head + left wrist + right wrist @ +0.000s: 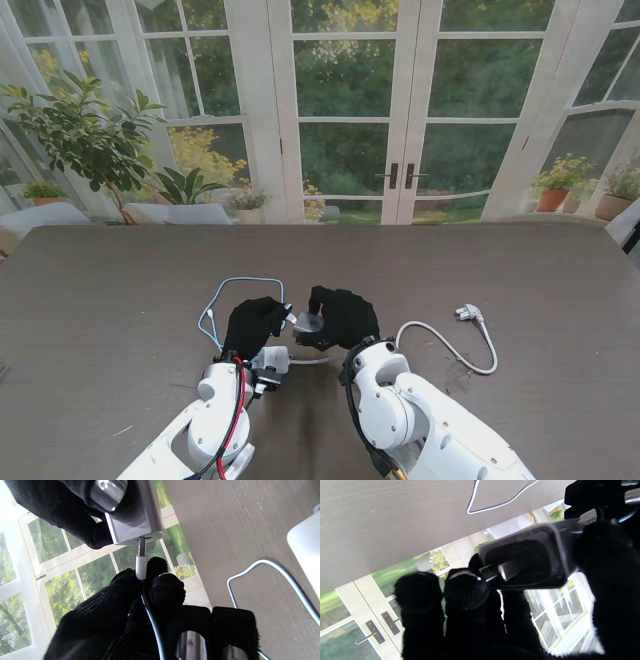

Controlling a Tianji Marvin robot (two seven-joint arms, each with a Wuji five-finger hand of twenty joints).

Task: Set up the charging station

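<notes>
While both gloved hands meet at table centre in stand view, we hold charger block (307, 322) in right hand (343, 316), cable plug in left hand (253, 322); light-blue cable (228, 287) loops toward 11 o'clock, white cord (447, 345) lies at 3 o'clock.

Left wrist view: fingertips (166, 587) pinch white plug (141, 566), metal tip just entering block port (136, 525). We judge plug small, stiff, slippery; grip sleeve, not limp cable.

Right wrist view: fingers (466, 590) and thumb clamp adapter body (530, 560), prongs exposed. Light, rigid; hold by sides.

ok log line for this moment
left hand: shut on cable plug | right hand: shut on charger | plug tip in port | spare white cable on table
</notes>
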